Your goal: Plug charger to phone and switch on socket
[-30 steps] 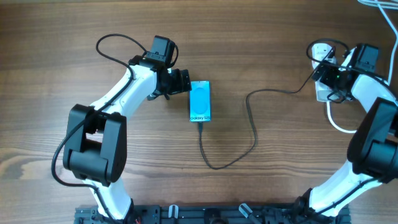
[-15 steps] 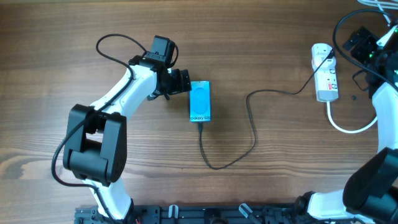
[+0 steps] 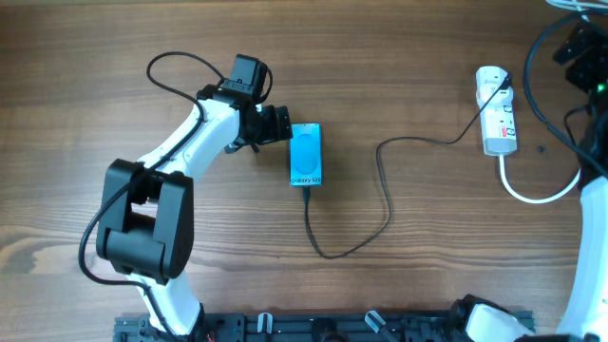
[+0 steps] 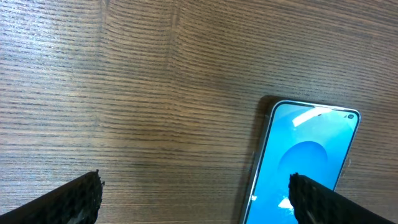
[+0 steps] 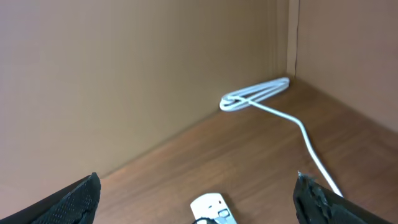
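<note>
Overhead view: a brown wood-grain table is seen with two white-and-black jointed arms on it. The left arm is bent toward the middle of the table, and the right arm is seen along the right edge, reaching to the far right corner. The left gripper is positioned just beside the left edge of the phone, at its far end; in the left wrist view its black fingers are spread wide and released. The right gripper is raised above the far end of the socket and is likewise fully released. The white elongated power strip with red markings, the socket, is laid at the right, with its white lead curved away from its near end. The switch position cannot be told. The small rectangular phone with a bright turquoise screen is laid flat near the centre, screen up. The thin black charger cable is run from the near end of the phone, looped toward the front, and led right to the socket. Its connector tip is seated against the phone edge.
</note>
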Controlling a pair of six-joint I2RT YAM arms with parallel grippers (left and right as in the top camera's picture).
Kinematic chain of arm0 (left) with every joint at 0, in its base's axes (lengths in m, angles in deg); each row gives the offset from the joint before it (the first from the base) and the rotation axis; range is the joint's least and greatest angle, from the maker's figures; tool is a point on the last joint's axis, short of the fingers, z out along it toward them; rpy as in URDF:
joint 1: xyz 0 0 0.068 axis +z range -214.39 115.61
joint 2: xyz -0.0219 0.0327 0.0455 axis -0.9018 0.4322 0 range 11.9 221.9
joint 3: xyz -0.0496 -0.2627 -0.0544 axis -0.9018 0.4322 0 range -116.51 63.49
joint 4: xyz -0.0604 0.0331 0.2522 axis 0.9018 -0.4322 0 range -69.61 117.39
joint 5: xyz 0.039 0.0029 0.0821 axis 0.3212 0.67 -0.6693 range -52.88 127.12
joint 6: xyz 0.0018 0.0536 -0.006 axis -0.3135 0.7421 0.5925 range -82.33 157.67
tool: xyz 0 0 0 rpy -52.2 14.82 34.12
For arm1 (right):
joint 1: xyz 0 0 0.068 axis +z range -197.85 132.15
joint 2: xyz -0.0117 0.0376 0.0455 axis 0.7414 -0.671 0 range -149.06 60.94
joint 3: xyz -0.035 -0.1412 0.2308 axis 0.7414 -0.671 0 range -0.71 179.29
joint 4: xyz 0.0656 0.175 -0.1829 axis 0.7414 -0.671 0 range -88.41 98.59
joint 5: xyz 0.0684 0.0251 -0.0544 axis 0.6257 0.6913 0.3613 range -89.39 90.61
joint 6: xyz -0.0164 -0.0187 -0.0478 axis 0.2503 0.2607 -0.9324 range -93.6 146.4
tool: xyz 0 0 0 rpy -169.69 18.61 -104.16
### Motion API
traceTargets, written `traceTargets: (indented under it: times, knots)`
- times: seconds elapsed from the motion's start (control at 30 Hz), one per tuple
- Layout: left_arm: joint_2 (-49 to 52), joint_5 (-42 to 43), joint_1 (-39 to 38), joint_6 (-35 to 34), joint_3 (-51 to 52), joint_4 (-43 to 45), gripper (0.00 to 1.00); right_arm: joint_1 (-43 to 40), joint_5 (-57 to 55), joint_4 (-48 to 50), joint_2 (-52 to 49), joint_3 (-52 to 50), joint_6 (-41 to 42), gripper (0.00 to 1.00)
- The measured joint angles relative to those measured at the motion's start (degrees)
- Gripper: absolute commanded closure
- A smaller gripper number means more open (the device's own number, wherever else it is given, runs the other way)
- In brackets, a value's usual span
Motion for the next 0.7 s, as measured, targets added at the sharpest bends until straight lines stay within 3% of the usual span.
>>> traceTargets:
  times: [0.2, 0.57, 0.7]
  knots:
    - [0.0, 0.0, 0.0, 0.02, 0.0, 0.0, 0.0, 5.2, 0.0, -1.79, 1.16, 0.0, 0.02, 0.0]
    - [0.0, 0.0, 0.0, 0.02, 0.0, 0.02, 0.0, 14.05, -3.06, -18.97, 4.02, -0.02, 0.37, 0.0]
    - [0.0, -0.02, 0.0, 0.02, 0.0, 0.0, 0.0, 14.88, -5.46, -20.72, 4.22, -3.15, -7.1, 0.0]
